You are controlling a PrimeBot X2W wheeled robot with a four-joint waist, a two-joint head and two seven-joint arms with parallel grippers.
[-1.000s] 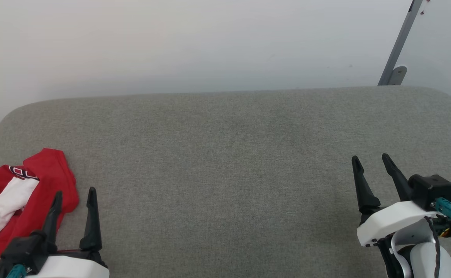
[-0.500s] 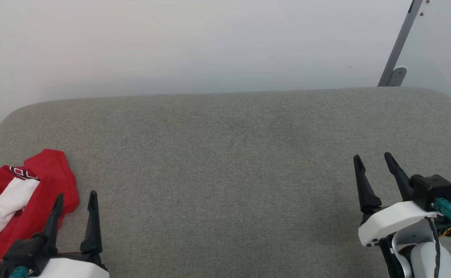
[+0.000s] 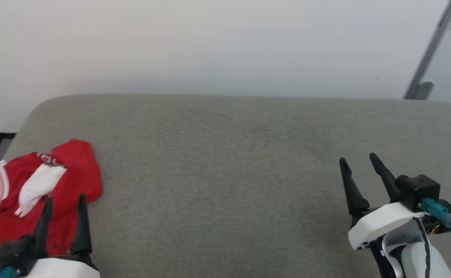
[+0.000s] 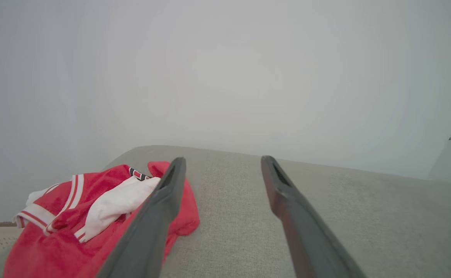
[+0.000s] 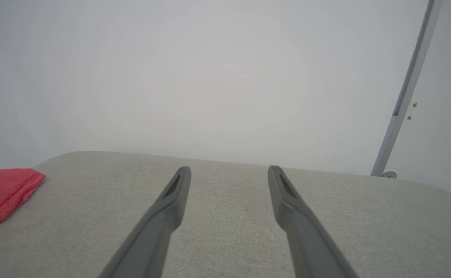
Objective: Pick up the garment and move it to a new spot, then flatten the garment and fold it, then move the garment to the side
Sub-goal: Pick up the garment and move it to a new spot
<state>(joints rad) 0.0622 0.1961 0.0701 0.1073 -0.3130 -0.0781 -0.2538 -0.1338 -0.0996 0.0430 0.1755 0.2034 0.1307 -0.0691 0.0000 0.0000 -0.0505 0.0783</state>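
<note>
Landmark: left gripper [image 3: 65, 197]; every place below is read from it.
Left gripper state: jaws spread wide, nothing held.
Garment [image 3: 63, 185]: a crumpled red and white heap lying just ahead and to the left, at the left end of the grey padded surface [image 3: 225, 173] underneath.
Overlap: in the left wrist view the left finger crosses the heap's edge while the right finger is over bare fabric. It does not touch.
Long axis: none clean, but the bulk runs from alongside on the left to ahead of the fingertips.
Right gripper [image 3: 357, 156]: well apart to the right, also wide open and empty.
Nearer arm: the left, clearly.
Judgement: shift the left gripper leftward and down to centre on the heap.
Obstacles: none between, and the metal post [image 3: 428, 58] stands far off to the right.
</note>
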